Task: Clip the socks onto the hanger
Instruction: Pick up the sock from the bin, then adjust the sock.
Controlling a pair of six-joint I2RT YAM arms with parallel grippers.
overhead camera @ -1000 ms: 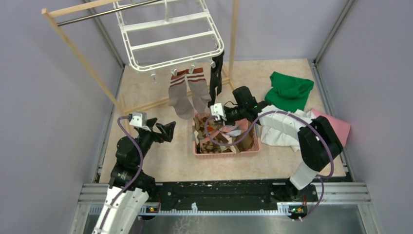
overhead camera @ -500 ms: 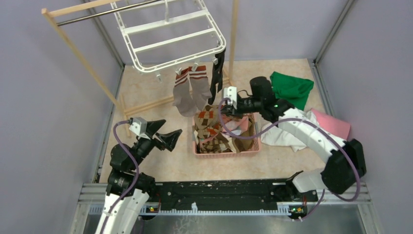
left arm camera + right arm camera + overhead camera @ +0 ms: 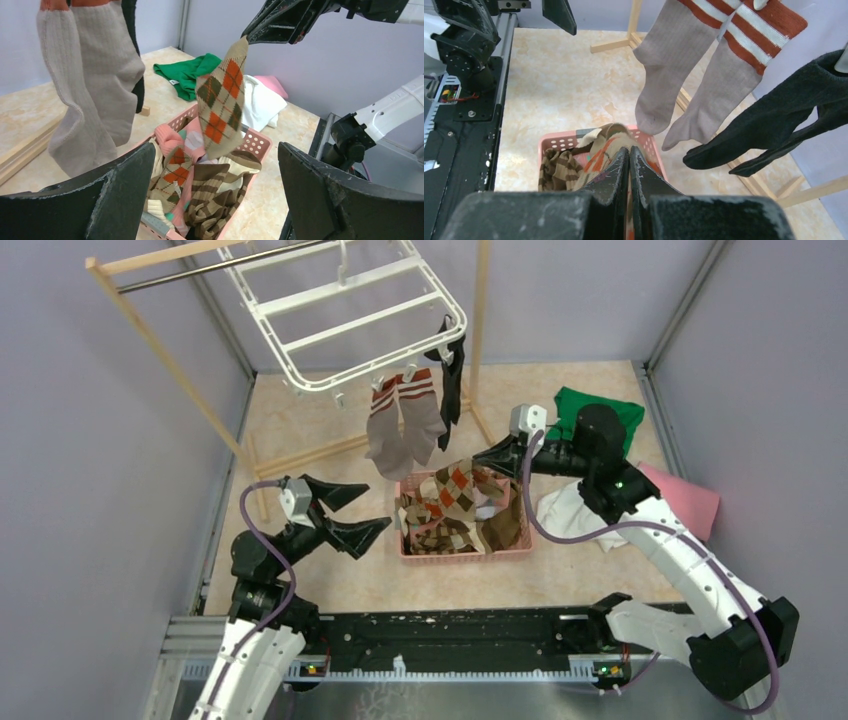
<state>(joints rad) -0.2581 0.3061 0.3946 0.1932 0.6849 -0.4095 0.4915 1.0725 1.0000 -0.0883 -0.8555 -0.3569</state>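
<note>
Right gripper (image 3: pixel 480 462) is pinching shut on just the top edge of the brown argyle sock (image 3: pixel 220 105), and we are seeing that sock dangle above the pink basket (image 3: pixel 465 555), its lower end reaching down to the heap of socks (image 3: pixel 200 200) inside; we cannot tell whether it is touching them. Left gripper (image 3: pixel 378 506) is standing wide and holding nothing, just left of the basket and facing it. We are finding the hanger (image 3: pixel 340 310) high behind the basket, tilted, with the grey-brown pair (image 3: pixel 400 425) and the black sock (image 3: pixel 452 380) clipped to its near edge and drooping toward the basket's far rim. We are judging the grip thin: soft knit caught at one edge could be slipping out on the way up. If the tail is catching in the heap, it could be dragging other socks over the rim. The hanger looks free to swing, so bumping it or the hung socks could be shaking a clip loose or making an empty clip (image 3: pixel 340 398) hard to hit. Materials: we are noting stretchy diamond-patterned knit, ribbed grey fabric with orange-and-white cuffs, limp matte black knit, a perforated plastic basket, and a thin white rigid frame with rounded corners.
</note>
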